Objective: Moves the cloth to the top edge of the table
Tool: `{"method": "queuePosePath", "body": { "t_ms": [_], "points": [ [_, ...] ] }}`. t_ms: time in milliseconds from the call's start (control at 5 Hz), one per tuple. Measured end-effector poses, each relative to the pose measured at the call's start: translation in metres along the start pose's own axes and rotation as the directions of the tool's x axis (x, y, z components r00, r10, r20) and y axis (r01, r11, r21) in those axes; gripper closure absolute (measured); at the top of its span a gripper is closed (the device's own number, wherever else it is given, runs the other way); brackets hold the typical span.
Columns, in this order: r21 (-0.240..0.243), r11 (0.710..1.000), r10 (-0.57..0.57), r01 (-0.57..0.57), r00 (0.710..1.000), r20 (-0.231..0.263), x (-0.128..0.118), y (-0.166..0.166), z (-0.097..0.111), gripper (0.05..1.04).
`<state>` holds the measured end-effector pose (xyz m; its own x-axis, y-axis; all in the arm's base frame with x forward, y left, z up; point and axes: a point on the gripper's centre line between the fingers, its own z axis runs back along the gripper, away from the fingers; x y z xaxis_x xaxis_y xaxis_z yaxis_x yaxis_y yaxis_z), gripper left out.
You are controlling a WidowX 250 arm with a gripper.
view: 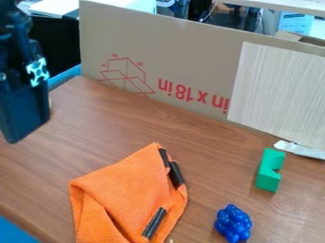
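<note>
Orange cloth (pixel 120 187) at 7 o'clock on the brown wood-grain table (pixel 209 142), bunched; gripper (pixel 24 116) at 9 o'clock, cannot tell if spread or pressed together.
Left to right: black arm (pixel 16 47) at 10 o'clock, gripper well apart from cloth; white papers (pixel 56 7) in room behind, 11 o'clock; cloth folded, black strips (pixel 175 174) on its 3 o'clock side, lower part cut off by view edge; cardboard sheet (pixel 184 52) upright along table's far edge, 12 o'clock, red print; blue knobbly cluster (pixel 234 224), 5 o'clock; pale striped panel (pixel 276 90) against cardboard, 2 o'clock; green notched block (pixel 270 171), 4 o'clock; white scrap (pixel 301 149) just beyond it.
</note>
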<state>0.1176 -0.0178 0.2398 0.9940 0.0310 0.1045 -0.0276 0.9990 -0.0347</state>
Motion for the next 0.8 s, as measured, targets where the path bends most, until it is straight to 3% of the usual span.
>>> {"method": "queuePosePath", "body": {
  "t_ms": [600, 800],
  "points": [
    [0.005, 1.000, 0.003, -0.003, 1.000, -0.001, 0.000, 0.001, -0.003, 0.084],
    [0.140, 0.987, 0.080, -0.084, 0.996, 0.031, 0.040, 0.030, -0.059, 0.084]
  ]
}}
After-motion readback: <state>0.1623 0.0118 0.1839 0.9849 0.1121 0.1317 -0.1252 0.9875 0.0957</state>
